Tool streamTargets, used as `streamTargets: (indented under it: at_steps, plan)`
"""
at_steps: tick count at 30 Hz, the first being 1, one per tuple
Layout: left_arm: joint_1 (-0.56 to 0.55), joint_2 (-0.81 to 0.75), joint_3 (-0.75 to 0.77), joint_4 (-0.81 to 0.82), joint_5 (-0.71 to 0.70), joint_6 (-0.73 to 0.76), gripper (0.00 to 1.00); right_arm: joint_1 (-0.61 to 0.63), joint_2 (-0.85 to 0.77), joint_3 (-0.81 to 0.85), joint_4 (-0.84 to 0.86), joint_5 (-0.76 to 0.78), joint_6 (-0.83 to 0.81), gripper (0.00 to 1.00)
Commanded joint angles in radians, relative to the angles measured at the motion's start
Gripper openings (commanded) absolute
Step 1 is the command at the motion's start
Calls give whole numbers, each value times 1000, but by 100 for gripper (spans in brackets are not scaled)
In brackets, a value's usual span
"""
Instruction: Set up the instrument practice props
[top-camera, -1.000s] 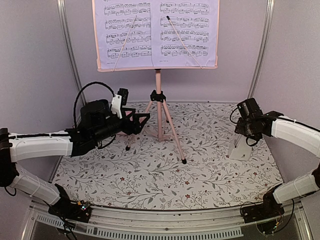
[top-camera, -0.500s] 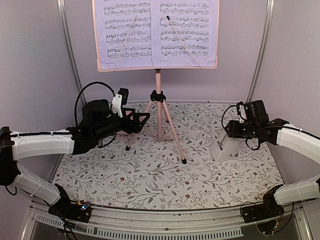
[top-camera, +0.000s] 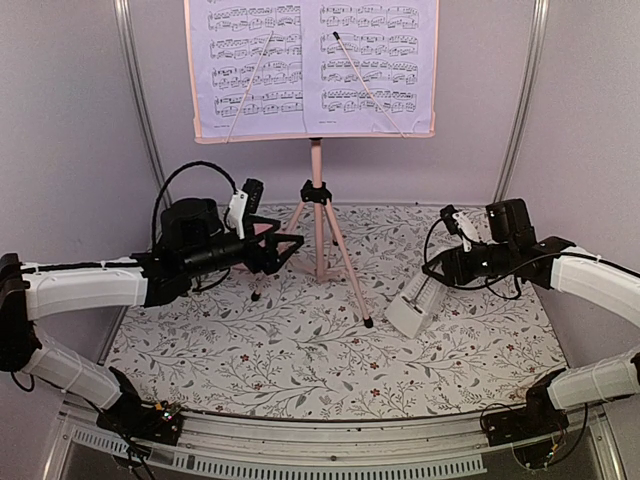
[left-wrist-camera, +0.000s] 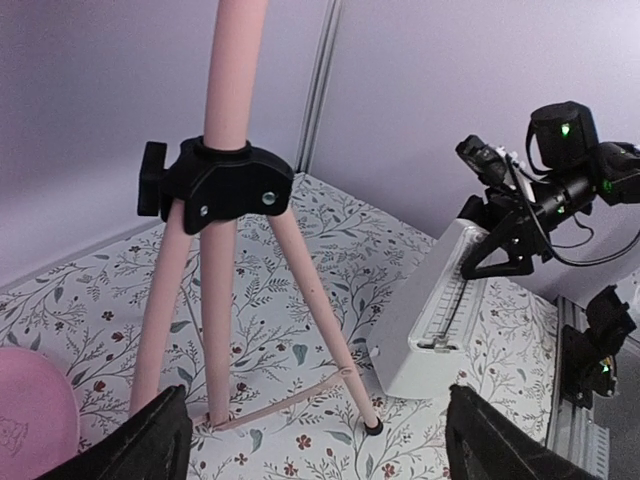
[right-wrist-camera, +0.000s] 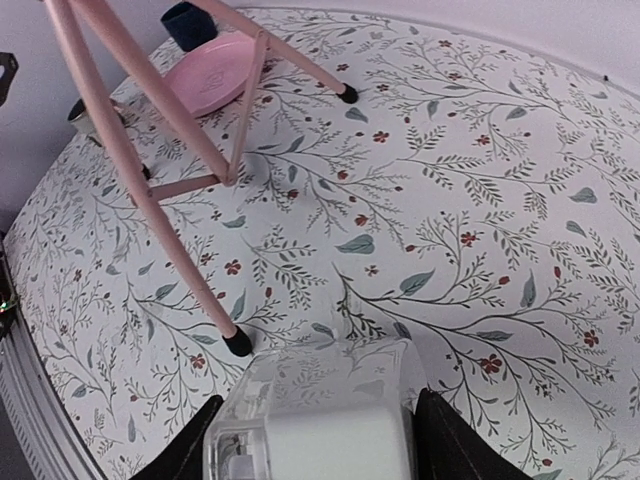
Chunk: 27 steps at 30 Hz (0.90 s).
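The pink music stand (top-camera: 317, 205) rises at the back centre, and its desk holds the sheet music (top-camera: 315, 60) under two thin retaining arms. Held tilted just above the mat is the white metronome (top-camera: 410, 310), its base close to the stand's right foot (top-camera: 368, 323). My right gripper (top-camera: 437, 272) is shut on the metronome's upper part. In the right wrist view the metronome (right-wrist-camera: 320, 425) fills the gap between the fingers (right-wrist-camera: 455, 440). My left gripper (top-camera: 285, 245) hangs open just left of the stand's black joint (left-wrist-camera: 225, 185), with nothing between its fingertips (left-wrist-camera: 165, 440).
A round pink plate (right-wrist-camera: 215, 75) and a dark cup (right-wrist-camera: 188, 20) sit behind the tripod legs on the left. Lilac walls with metal posts (top-camera: 140, 100) close in the floral mat (top-camera: 300, 360). The tripod legs (right-wrist-camera: 150, 190) spread across the middle.
My right gripper has moved left and forward with the metronome, tipping it from upright to a lean near the stand's right foot. The left arm has barely shifted.
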Motion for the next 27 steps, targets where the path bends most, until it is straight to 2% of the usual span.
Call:
streamTargets:
  at_steps: [1, 8, 12, 20, 23, 27]
  plan:
    - [16, 4, -58, 98, 176, 40, 87, 1, -53, 59, 54, -237, -118, 41]
    - [14, 53, -147, 245, 338, 42, 82, 46, -15, 86, -6, -484, -193, 41]
    - [-7, 96, -172, 276, 416, 75, 74, 115, 13, 105, -29, -529, -238, 38]
    - [-102, 122, -238, 240, 483, 283, 65, 225, 40, 162, -28, -591, -337, 36]
    - [-136, 133, -260, 233, 487, 335, 65, 258, 47, 184, -17, -613, -359, 35]
    - [-166, 136, -259, 205, 481, 401, 75, 321, 52, 214, -5, -614, -383, 31]
